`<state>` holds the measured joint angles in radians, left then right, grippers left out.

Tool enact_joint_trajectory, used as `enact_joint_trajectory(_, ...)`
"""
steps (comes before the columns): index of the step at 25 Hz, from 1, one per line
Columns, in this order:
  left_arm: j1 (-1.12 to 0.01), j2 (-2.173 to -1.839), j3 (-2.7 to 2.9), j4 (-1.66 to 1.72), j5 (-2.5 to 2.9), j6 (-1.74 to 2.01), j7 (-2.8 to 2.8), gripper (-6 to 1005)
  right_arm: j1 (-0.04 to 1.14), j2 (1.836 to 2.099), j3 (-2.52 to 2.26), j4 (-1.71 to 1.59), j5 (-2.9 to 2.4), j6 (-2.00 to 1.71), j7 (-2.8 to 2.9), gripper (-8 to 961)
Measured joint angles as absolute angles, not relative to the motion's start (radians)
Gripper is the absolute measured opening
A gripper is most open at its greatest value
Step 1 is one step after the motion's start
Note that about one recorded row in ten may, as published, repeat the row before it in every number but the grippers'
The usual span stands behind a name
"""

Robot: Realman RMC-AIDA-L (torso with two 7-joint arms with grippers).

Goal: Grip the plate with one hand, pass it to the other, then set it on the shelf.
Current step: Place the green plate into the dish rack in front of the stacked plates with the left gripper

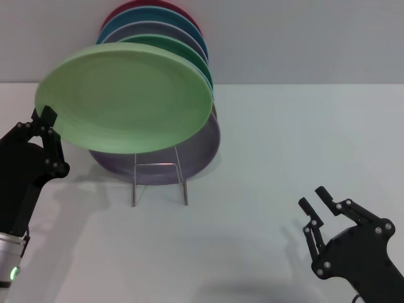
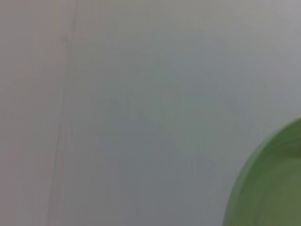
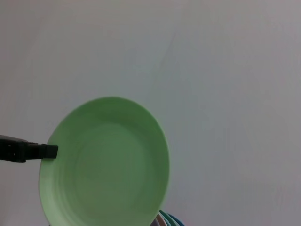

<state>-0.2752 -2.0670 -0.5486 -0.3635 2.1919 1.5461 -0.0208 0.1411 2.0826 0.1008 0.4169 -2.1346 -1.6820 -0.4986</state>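
At nine o'clock in your head view, the left gripper [image 1: 45, 120] pinches the near-left rim of the plate [image 1: 123, 96], its black fingers [image 1: 48, 115] closed on that edge. From there the plate runs toward three o'clock, held up off the table [image 1: 284, 158] and tilted so its hollow face looks toward you. In your left wrist view only an arc of the plate [image 2: 270, 188] shows against the pale wall. In your right wrist view the plate [image 3: 106, 165] appears nearly whole, with one fingertip [image 3: 47, 150] of the left gripper on its rim at nine o'clock.

Just behind the plate, at twelve o'clock, you have a row of plates standing on edge in the shelf [image 1: 159, 183]: a darker green plate [image 1: 180, 47], a lavender plate [image 1: 208, 142], a teal plate [image 1: 136, 22] and a dark red plate [image 1: 145, 5]. The shelf's wire loop stands upright on the table below the held plate.

At four o'clock, well apart from the plate, the right gripper [image 1: 315, 199] sits low over the table with its fingers spread and nothing between them.
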Motion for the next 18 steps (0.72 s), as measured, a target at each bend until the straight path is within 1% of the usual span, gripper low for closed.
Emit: enact_joint_trajectory(18, -0.299, -2.071, -0.525, -0.29, 2.199, 1.459, -0.061, 59, 0.145, 2.085, 0.128, 0.415, -2.132, -1.676, -0.506, 197)
